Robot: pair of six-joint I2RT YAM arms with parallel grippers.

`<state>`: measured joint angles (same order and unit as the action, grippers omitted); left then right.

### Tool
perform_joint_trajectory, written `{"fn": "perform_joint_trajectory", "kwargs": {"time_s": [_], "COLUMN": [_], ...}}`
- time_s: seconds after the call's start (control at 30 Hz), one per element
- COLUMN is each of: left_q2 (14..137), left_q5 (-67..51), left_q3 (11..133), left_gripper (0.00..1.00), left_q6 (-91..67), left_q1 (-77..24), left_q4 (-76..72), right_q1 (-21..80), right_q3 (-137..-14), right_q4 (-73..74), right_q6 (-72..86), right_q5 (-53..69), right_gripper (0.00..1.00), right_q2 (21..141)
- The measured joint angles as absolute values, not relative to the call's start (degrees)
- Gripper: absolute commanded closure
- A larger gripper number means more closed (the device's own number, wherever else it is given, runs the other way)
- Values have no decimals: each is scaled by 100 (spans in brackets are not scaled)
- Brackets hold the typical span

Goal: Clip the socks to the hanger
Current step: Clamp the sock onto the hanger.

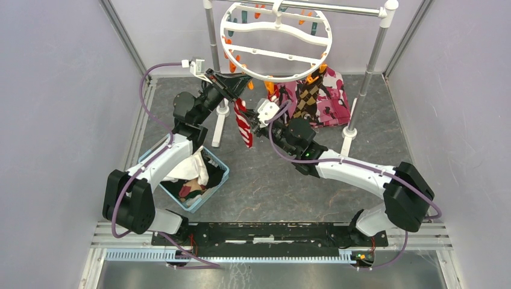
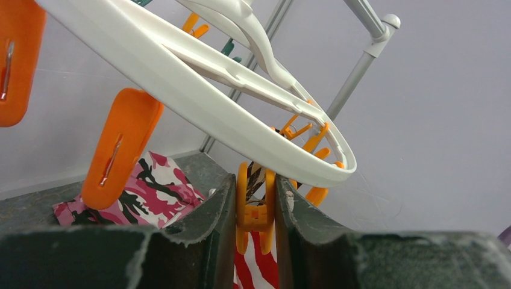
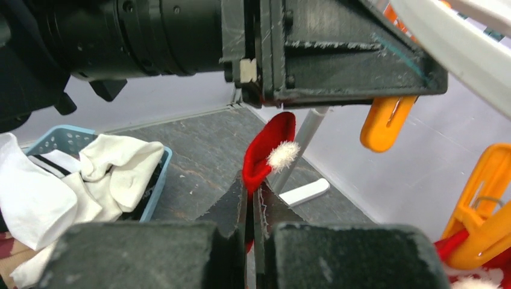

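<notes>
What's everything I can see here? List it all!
rail: one, silver, at the back.
hanger: one, white, hanging at the rail.
clothespins: many, orange and teal, round the hanger's rim.
striped socks: two, red-white, dangling under the hanger.
argyle sock: at least one, brown-black, back right.
camouflage cloth: one, pink-black-white, lying back right.
basket: one, blue, front left.
white cloth: one, white, in the basket.
left gripper: one, black, shut on an orange clothespin.
right gripper: one, black, shut on a striped sock.
</notes>
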<state>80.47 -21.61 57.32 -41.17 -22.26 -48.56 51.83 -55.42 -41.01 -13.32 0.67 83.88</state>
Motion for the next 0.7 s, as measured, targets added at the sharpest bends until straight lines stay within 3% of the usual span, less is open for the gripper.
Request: {"fn": "perform_joint_trajectory", "kwargs": {"time_s": [0.7], "left_q2": [8018], "left_q5": [-2287], "left_q3": [5682], "left_gripper": [98], "left_q6": [-4117], "left_q1": [-2226], "left_q4": [-4980], "right_q1": [4499], "right_q3": [-5723], "right_q4": [-4447], "right_q6": [-290], "right_q5": [292], "right_gripper": [100], "right_q2": [8521]}}
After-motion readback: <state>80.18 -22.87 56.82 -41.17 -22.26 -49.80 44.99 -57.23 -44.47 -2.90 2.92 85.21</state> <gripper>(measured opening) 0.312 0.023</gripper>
